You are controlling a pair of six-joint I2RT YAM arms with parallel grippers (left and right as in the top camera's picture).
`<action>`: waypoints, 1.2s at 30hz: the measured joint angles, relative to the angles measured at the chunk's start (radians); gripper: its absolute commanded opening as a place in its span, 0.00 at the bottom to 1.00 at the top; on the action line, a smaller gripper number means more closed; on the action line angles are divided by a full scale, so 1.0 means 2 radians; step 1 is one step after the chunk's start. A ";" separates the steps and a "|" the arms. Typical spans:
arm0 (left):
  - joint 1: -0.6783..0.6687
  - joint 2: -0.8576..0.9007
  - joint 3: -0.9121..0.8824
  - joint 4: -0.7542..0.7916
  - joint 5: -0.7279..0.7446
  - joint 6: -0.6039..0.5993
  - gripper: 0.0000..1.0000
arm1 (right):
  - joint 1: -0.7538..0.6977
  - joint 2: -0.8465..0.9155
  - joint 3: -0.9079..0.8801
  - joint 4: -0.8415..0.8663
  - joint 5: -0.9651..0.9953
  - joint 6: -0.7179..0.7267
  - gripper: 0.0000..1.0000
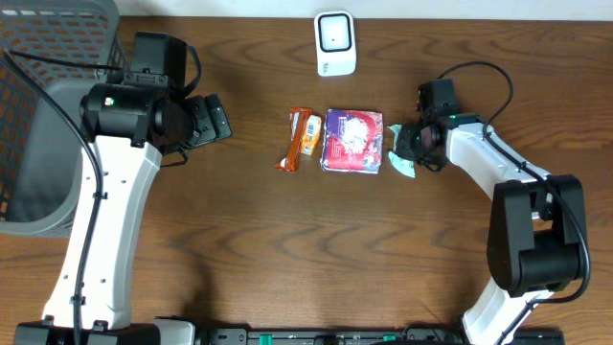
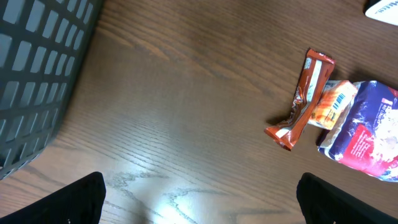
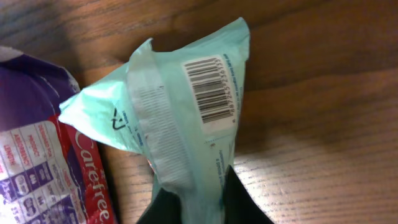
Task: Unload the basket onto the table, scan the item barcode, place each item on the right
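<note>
Pinching the tail of a pale green packet (image 3: 186, 106), the right gripper (image 3: 200, 198) has its two dark fingers closed narrowly on the wrapper, at 6 o'clock in the wrist view. The packet lies on the table (image 1: 287, 259). Its barcode (image 3: 211, 90) faces up toward that camera, at about 1 o'clock from the grip. At 9 o'clock of the packet is a purple pack (image 3: 31, 162), touching or slightly overlapping it; I cannot tell which. Seen from above, an orange snack bar (image 1: 300, 139) lies further toward 9 o'clock. The white scanner (image 1: 335, 43) stands at 11 o'clock from the right gripper, well apart. The left gripper (image 2: 202, 202) hangs wide and empty near the grey basket (image 1: 48, 57).

I judge that the step in hand is the pick-up: the grasp seems made, the lift not yet. Next, the packet must rise and turn so that the barcode meets the scanner window. From above, the packet is mostly hidden under the gripper. The barcode digits are too small to read, and the frame edge cuts off the fingers.
</note>
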 measured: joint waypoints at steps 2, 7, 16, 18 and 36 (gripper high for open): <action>0.000 0.000 0.000 0.000 0.000 0.000 0.98 | 0.000 -0.001 0.000 -0.001 -0.004 0.001 0.01; 0.000 0.000 0.000 0.000 0.000 0.000 0.98 | -0.006 -0.005 0.000 -0.021 -0.058 0.000 0.01; 0.000 0.000 0.000 0.000 0.000 0.000 0.98 | -0.068 -0.049 0.000 -0.039 -0.305 -0.003 0.02; 0.000 0.000 0.000 0.000 0.000 0.000 0.98 | -0.091 -0.060 0.002 -0.039 -0.386 -0.003 0.01; 0.000 0.000 0.000 0.000 0.000 0.000 0.98 | -0.091 -0.064 0.003 -0.162 -0.718 -0.018 0.01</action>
